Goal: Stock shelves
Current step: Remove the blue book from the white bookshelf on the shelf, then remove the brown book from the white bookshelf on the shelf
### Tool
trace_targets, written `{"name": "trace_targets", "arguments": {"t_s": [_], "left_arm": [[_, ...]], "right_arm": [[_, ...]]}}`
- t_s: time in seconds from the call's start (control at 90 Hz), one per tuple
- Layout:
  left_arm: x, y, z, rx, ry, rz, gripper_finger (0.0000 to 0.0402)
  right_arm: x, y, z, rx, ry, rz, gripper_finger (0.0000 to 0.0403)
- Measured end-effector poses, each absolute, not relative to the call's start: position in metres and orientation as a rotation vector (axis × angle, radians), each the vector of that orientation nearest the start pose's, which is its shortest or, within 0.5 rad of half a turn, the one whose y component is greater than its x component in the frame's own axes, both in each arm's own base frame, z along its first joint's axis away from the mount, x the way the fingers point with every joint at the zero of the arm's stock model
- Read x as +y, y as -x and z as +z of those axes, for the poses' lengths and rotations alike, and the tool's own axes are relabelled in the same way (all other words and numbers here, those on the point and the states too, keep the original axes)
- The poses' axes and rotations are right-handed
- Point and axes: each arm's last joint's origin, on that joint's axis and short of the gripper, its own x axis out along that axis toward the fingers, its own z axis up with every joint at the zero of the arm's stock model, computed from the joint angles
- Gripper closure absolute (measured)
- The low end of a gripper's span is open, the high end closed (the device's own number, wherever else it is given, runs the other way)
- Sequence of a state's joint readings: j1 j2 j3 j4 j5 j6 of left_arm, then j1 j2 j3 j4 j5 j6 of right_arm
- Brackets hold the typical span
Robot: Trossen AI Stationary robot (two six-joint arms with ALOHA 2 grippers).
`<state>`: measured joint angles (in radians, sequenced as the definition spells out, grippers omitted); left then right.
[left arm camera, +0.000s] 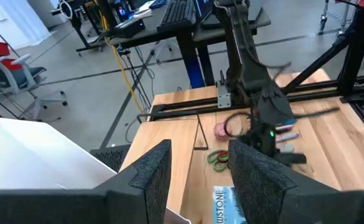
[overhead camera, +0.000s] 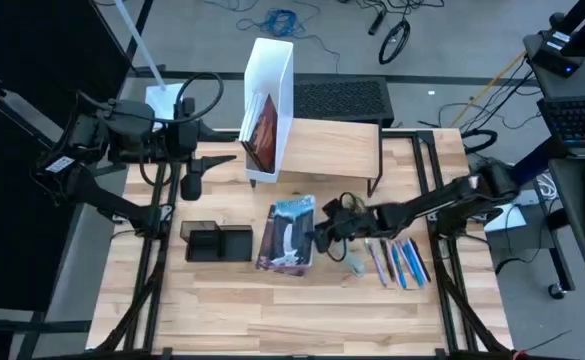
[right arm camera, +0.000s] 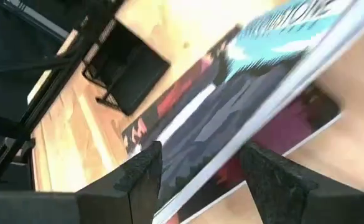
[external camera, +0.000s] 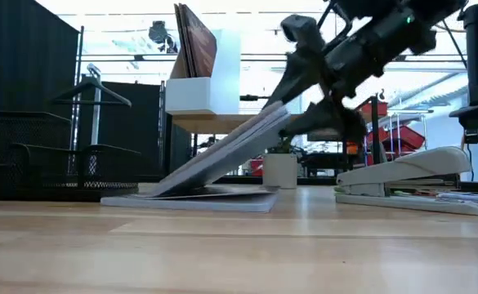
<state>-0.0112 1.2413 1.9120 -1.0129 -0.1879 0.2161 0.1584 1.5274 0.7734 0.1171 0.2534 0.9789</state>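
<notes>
Shelves point(overhead camera: 332, 142) stand at the table's far middle in the high view; low view: right gripper point(external camera: 281, 114) open around a tilted magazine point(external camera: 222, 159), fingertips obscured; left wrist view: left gripper point(left arm camera: 200, 180) released, cropped

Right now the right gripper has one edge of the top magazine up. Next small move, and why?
Probably lift a little more. The right gripper is open around the magazine, which is tilted in the low view with its far edge resting on the magazine underneath. It likely needs to clear that before heading to the wood riser. The left gripper waits by the white file box.
</notes>
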Motion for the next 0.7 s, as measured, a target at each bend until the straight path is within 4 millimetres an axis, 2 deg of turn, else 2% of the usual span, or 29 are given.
{"name": "trace_targets", "arguments": {"t_s": [0.111,0.256,0.389,0.544,0.7], "left_arm": [[0.003,-0.181,0.520,0.361,-0.248,0.137,0.0256],[0.003,-0.186,0.518,0.376,-0.249,0.135,0.0256],[0.003,-0.192,0.515,0.397,-0.252,0.136,0.0256],[0.008,-0.206,0.503,0.496,-0.280,0.231,0.0256],[0.017,-0.216,0.489,0.620,-0.271,0.384,0.0256]], "right_arm": [[0.039,-0.298,0.198,0.492,-0.804,-0.379,0.0206],[0.041,-0.299,0.192,0.533,-0.816,-0.359,0.0206],[0.041,-0.298,0.196,0.538,-0.733,-0.308,0.0206],[0.040,-0.292,0.218,0.461,-0.607,-0.233,0.0206],[0.036,-0.282,0.238,0.393,-0.512,-0.244,0.0206]]}}
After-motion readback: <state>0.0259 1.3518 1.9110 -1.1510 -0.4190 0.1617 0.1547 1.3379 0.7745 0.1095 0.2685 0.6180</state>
